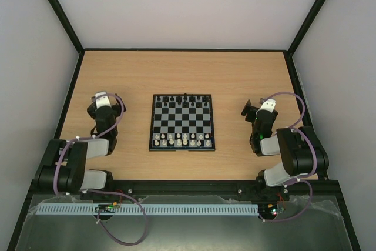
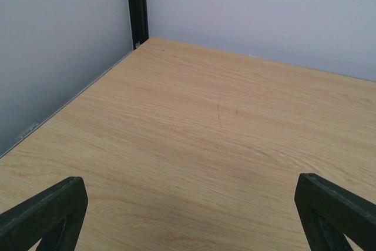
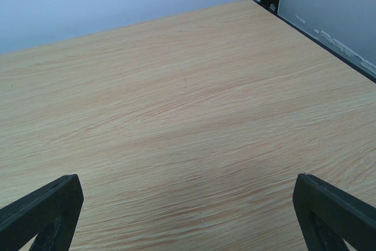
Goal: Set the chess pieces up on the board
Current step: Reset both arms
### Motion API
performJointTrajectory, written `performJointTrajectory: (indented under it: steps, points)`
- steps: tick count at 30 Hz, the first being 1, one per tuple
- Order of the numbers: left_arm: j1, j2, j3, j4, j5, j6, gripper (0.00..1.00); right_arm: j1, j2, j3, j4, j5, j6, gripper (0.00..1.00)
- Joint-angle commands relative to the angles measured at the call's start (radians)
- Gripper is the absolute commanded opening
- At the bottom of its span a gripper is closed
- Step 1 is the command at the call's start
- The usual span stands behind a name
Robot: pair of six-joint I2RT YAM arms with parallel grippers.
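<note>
Either side of the board (image 1: 181,123), my left gripper (image 2: 188,187) and right gripper (image 3: 185,185) hover empty, fingers (image 2: 50,210) spread wide. Its near and far rows hold the chess pieces (image 1: 181,140); I'd judge alignment first, then approach any stray piece from straight above.

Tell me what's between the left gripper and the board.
Only bare table lies between the left gripper and the board; the top view shows it.
</note>
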State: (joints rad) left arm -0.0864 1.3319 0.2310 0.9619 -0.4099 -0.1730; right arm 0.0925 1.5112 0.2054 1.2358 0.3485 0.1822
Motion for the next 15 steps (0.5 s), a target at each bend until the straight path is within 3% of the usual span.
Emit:
performJointTrajectory:
  steps: [1,8,11,15]
  points:
    - [0.01,0.05,0.065,0.038,-0.001,0.033,0.99,-0.004,0.004,0.013,0.023,0.015,-0.009,0.99]
    - [0.014,0.078,0.094,0.018,-0.035,0.027,1.0,-0.004,0.004,0.013,0.024,0.015,-0.009,0.99]
    - [0.012,0.111,0.055,0.14,-0.06,0.037,0.99,-0.004,0.005,0.014,0.023,0.015,-0.009,0.99]
    - [0.01,0.143,0.071,0.139,-0.07,0.036,1.0,-0.004,0.004,0.013,0.023,0.015,-0.01,0.99]
